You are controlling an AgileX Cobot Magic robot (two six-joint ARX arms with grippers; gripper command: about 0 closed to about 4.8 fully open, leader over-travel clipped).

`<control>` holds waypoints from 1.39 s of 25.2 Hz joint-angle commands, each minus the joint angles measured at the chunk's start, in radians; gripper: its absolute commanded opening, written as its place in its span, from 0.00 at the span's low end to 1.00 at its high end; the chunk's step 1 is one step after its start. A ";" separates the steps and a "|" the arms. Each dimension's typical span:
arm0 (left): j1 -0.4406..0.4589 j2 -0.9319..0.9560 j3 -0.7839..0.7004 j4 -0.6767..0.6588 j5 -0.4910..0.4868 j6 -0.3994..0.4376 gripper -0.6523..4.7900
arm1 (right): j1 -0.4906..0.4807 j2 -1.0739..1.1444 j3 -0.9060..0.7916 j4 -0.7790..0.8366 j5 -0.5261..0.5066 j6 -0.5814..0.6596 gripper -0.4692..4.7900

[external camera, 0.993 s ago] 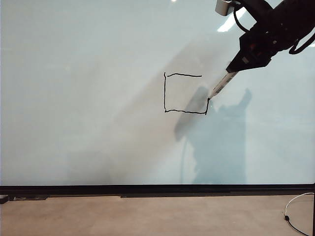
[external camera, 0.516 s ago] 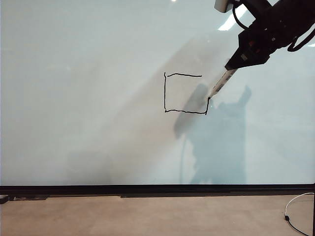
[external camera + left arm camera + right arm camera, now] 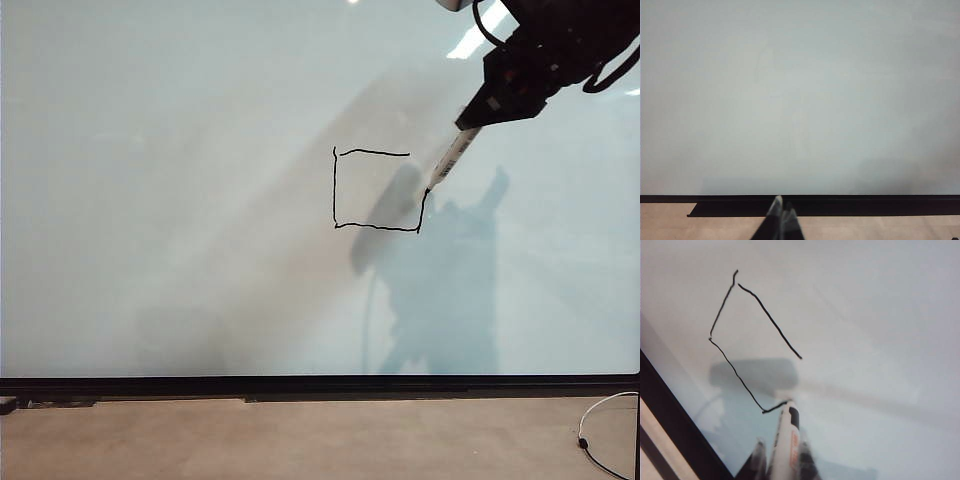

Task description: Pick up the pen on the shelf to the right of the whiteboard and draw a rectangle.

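The right gripper [image 3: 478, 112] is near the board's [image 3: 160, 200] upper right corner in the exterior view, its fingers closed on the upper end of the pen [image 3: 450, 160]. The pen slants down and to the left from the gripper, so its black tip lies below and left of the fingers and touches the board at the top of the short right-hand stroke of the rectangle [image 3: 375, 190].

The rectangle sits a little right of the board's middle, well above the black bottom edge. Its left side, bottom side and most of its top side are drawn; the right side is only a short stroke rising from the lower right corner, with a gap above it up to the end of the top line.

In the right wrist view the pen [image 3: 786, 440] runs out between the two dark fingers [image 3: 758, 460] of the right gripper [image 3: 782, 452], and its tip meets the end of the black line of the rectangle [image 3: 740, 340].

The left gripper [image 3: 782, 212] shows in the left wrist view only as two finger ends pressed close together with nothing between them, low down before the board's [image 3: 800, 100] bottom edge.
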 commanded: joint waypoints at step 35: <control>0.000 0.000 0.003 0.006 0.004 0.005 0.11 | 0.023 -0.039 0.040 0.097 0.021 -0.016 0.08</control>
